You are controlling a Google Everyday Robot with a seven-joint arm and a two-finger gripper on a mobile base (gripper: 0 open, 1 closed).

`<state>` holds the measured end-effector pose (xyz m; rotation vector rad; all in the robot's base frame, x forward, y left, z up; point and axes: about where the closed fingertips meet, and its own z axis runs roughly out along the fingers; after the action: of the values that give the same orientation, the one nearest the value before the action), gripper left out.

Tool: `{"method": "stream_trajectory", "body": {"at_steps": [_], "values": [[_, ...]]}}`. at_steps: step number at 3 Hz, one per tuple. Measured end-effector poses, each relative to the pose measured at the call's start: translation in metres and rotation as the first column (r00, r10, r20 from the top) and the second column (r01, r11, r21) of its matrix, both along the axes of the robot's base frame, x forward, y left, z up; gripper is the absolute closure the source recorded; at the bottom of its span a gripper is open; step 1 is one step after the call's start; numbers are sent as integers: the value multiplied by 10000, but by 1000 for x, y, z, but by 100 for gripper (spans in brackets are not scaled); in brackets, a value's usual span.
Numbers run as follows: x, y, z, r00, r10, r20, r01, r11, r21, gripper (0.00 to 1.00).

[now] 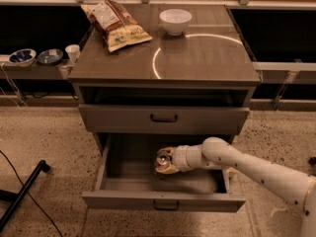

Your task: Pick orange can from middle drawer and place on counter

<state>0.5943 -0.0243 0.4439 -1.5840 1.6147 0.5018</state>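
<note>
The middle drawer (123, 200) is pulled open below the counter (207, 58). The orange can (161, 157) is inside it near the middle, its silver top showing, tilted toward the left. My gripper (163, 163) reaches in from the right on a white arm and is shut on the can, which rests on the drawer floor. The can's body is mostly hidden by the fingers. The counter carries a bright white ring-shaped arc.
A white bowl (175, 20) and a chip bag (116, 23) sit at the back of the counter. The grey drawer front above (163, 118) is shut. A low shelf at left holds small bowls (22, 57) and a cup (73, 52). A black pole (24, 191) lies on the floor at left.
</note>
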Motion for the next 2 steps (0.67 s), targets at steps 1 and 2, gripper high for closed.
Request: {"method": "stream_trajectory", "body": {"at_steps": [1,2], "values": [[-22,-10,53,9946,682,788,-792,9860,1466,100],[-56,-20,106,9815,1328,1378,-1553,9734,1684,100]]}}
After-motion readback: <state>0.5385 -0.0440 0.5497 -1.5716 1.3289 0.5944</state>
